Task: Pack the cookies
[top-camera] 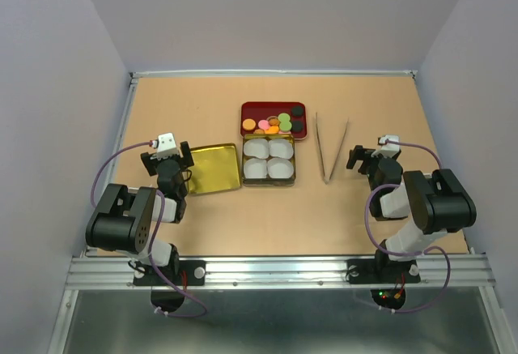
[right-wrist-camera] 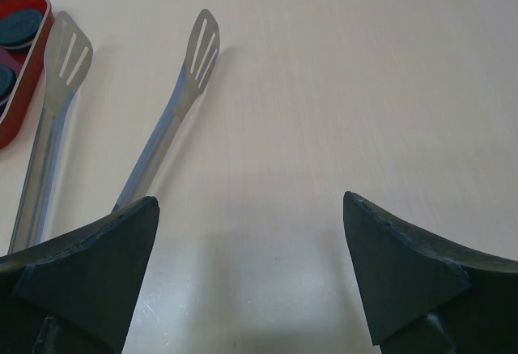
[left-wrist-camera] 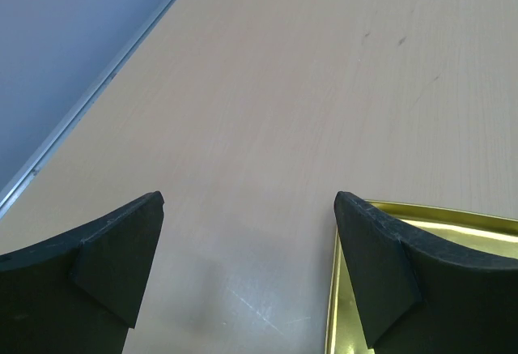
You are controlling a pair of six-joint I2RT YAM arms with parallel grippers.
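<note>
Several cookies (top-camera: 273, 121), small flat discs in orange, pink, green, yellow and black, lie in a red tray (top-camera: 248, 108) at the table's middle back. Two dark cookies (right-wrist-camera: 18, 27) show at the left edge of the right wrist view. In front of the tray stands a gold tin (top-camera: 294, 177) with white paper cups (top-camera: 269, 159). My left gripper (top-camera: 167, 159) is open and empty, low over the table beside the gold lid (top-camera: 212, 168). My right gripper (top-camera: 368, 156) is open and empty, just right of the metal tongs (top-camera: 333, 150).
The gold lid's edge (left-wrist-camera: 421, 216) shows by my left gripper's right finger (left-wrist-camera: 380, 265). The tongs (right-wrist-camera: 162, 127) lie ahead and left of my right gripper (right-wrist-camera: 251, 281). A raised metal rim (top-camera: 121, 143) borders the table, with walls behind.
</note>
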